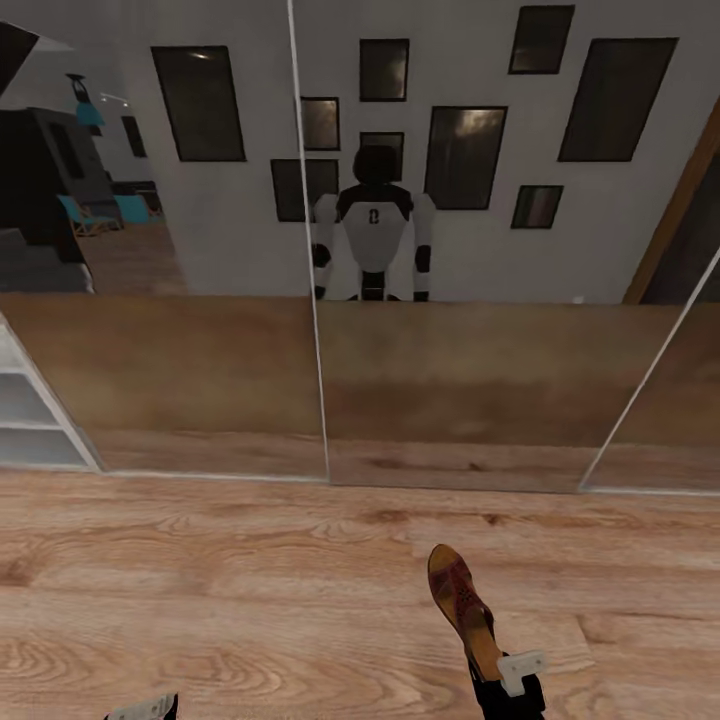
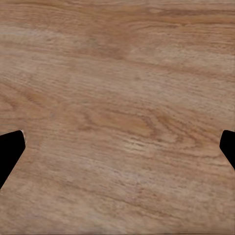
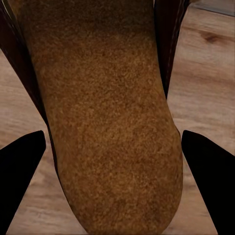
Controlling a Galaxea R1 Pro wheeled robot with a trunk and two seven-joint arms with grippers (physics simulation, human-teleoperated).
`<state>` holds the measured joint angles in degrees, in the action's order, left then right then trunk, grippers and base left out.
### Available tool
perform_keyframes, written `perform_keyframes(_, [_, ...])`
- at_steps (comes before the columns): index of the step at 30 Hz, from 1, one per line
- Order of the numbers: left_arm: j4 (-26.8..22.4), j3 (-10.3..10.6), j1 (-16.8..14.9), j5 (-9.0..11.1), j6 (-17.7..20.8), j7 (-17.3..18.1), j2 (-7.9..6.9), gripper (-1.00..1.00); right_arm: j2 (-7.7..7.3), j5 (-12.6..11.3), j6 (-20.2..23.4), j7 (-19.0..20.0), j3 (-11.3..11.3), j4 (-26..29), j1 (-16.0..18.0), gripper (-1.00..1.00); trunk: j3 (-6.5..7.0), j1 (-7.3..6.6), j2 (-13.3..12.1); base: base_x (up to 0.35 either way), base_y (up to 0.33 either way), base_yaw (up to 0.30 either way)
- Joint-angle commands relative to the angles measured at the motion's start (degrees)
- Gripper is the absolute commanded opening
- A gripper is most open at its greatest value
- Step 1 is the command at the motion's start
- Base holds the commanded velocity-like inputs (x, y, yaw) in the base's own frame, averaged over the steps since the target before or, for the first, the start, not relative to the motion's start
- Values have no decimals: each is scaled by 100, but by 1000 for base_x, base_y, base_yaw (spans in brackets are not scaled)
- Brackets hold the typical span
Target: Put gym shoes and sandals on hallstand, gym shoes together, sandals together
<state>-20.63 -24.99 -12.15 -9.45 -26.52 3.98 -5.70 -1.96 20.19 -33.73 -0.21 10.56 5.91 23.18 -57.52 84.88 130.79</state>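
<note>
One brown sandal with a tan insole sticks forward out of my right gripper, low over the corridor floor. In the right wrist view the black fingers stand on either side of its heel, and the right gripper is shut on it. My left gripper is at the bottom edge of the head view. In the left wrist view the left gripper is open over bare wood planks. White low shelves at the far left look like part of the hallstand. The gym shoes are out of view.
A mirrored sliding-door wardrobe spans the view ahead. It reflects the robot and a wall of dark picture frames. Its bottom rail meets the floor about a metre ahead of the sandal.
</note>
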Motion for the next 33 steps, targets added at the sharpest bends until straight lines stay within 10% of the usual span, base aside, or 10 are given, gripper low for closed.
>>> perform_keyframes(1, [6,-50,-7,-39,-20,41,3,100,1,55,-20,4,51,-2,2,-100,-4,-1,2,0,0,278])
perform_keyframes(33, [7,-50,-7,-39,-20,41,2,100,3,55,-20,4,51,-2,2,-100,-4,-1,2,0,0,278])
